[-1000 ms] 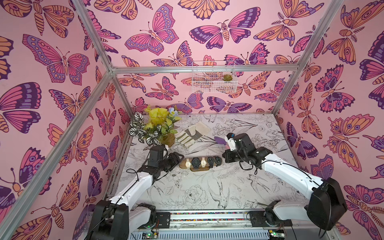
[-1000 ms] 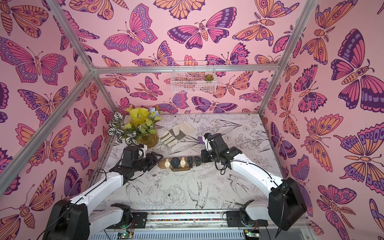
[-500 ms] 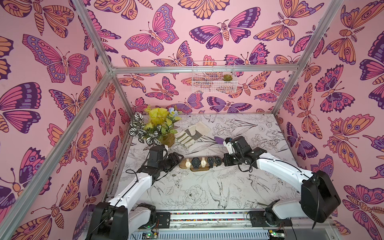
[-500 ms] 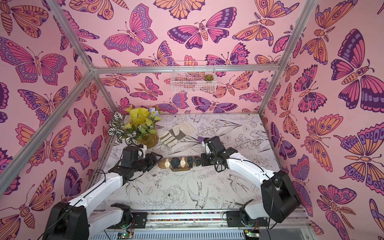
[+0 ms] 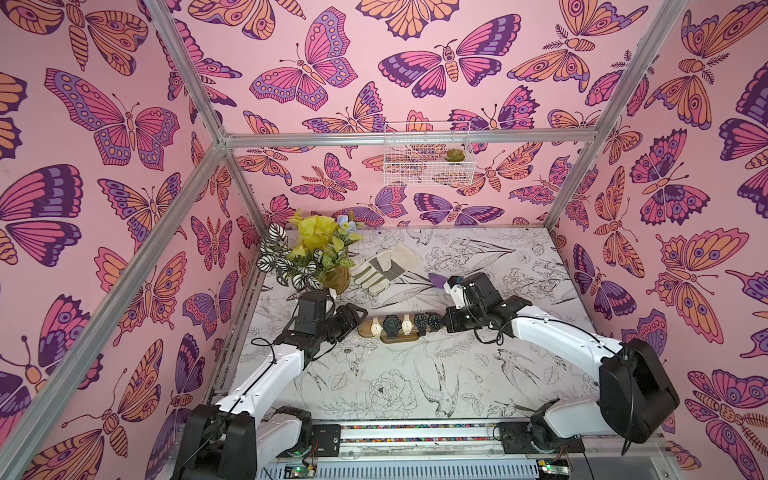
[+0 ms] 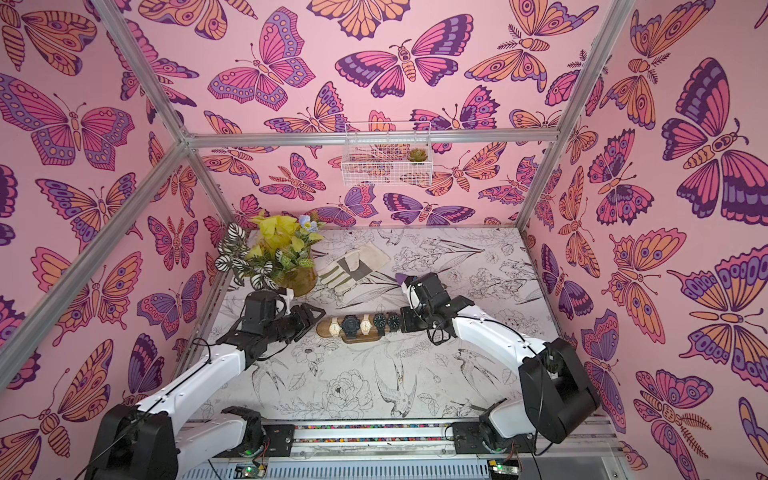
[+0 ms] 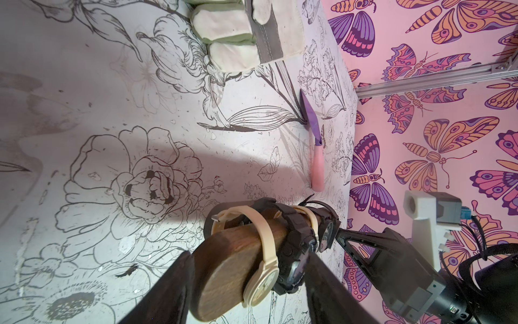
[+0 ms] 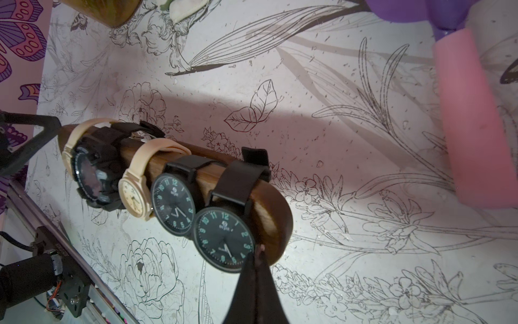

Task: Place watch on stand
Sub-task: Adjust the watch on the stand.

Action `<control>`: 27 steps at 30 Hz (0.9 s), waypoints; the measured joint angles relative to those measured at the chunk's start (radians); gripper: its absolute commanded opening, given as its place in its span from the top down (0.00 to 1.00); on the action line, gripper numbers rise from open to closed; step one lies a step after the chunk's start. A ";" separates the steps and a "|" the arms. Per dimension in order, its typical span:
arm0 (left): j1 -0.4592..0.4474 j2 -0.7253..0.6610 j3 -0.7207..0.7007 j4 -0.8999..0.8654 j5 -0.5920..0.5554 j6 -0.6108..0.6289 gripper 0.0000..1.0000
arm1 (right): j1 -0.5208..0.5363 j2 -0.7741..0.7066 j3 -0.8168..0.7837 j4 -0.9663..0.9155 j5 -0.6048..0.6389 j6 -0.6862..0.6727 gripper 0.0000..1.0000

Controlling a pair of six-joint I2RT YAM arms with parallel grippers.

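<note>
The stand (image 5: 399, 338) (image 6: 322, 328) is a brown wooden bar at the middle of the table, carrying several watches, beige and black. The rightmost black watch (image 5: 434, 321) (image 8: 224, 238) sits strapped round the bar near its right end. My right gripper (image 5: 446, 324) (image 8: 259, 254) is shut and empty, its tips against the bar's right end beside that watch's case. My left gripper (image 5: 359, 320) (image 7: 248, 255) is open just short of the bar's left end (image 7: 224, 266). Neither finger touches the wood, and a gap shows between the fingers and the beige watch (image 7: 263, 280).
A potted plant (image 5: 316, 257) stands at the back left, with a work glove (image 5: 384, 266) lying beside it. A purple knife with a pink handle (image 5: 436, 280) (image 7: 315, 146) lies just behind my right wrist. A wire basket (image 5: 428, 162) hangs on the back wall.
My right arm has come down slightly at the stand's right end. The left arm, the stand and the watches have not visibly moved.
</note>
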 measured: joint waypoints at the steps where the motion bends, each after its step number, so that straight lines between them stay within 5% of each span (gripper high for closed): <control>1: 0.000 0.000 0.000 -0.001 0.000 0.000 0.35 | 0.000 0.000 0.000 0.003 -0.003 0.004 0.96; 27: 0.000 0.008 0.005 -0.005 0.000 0.000 0.35 | 0.081 0.076 0.124 0.010 -0.027 0.007 0.95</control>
